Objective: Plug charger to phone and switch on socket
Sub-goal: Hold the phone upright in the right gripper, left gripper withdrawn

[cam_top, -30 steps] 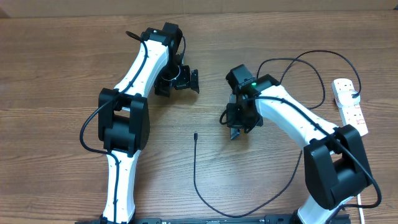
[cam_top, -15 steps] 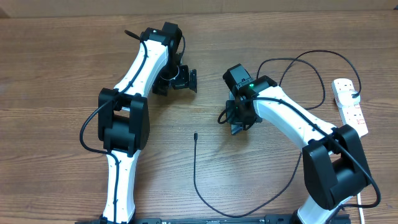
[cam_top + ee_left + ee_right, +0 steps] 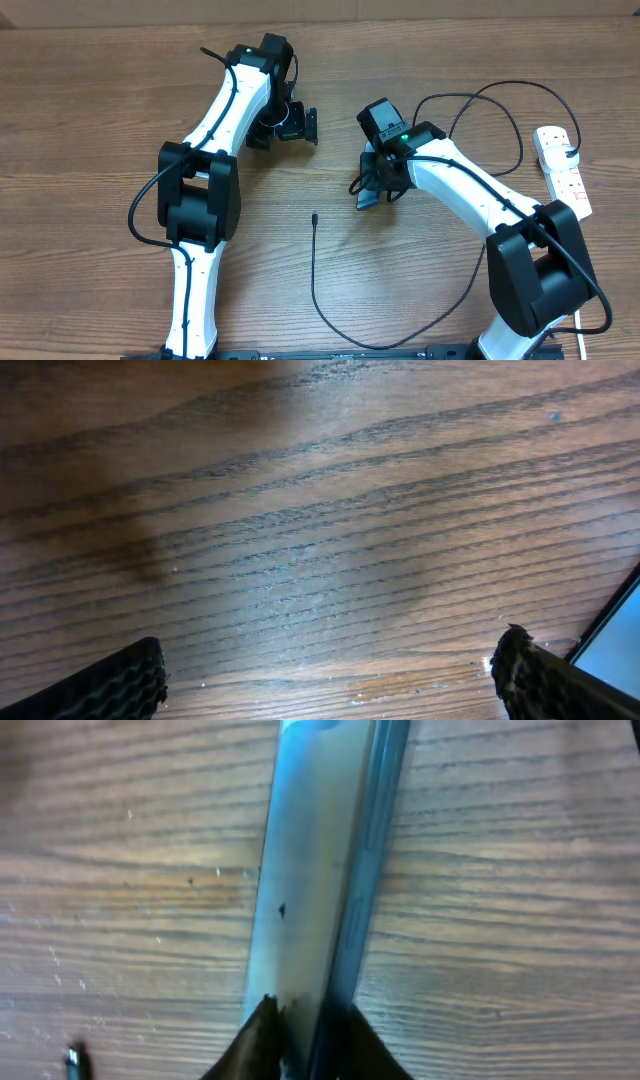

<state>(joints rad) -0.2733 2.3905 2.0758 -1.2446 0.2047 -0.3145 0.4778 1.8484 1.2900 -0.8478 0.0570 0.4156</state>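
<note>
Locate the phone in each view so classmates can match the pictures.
Overhead: the phone is centre, largely hidden under the right gripper.
Left wrist: pale blue sliver at lower right corner, possibly it.
Right wrist: edge-on, top centre down to the fingers.
Shared landmark: the charger tip, left of the phone overhead and in right wrist.

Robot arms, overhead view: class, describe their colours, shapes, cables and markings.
Both arms, left arm and right arm, have white rounded links joined by chunky black joint housings, with a thin black cable running along each. The right carries a small green light. Jaws are black; the left's pads look ribbed.
</note>
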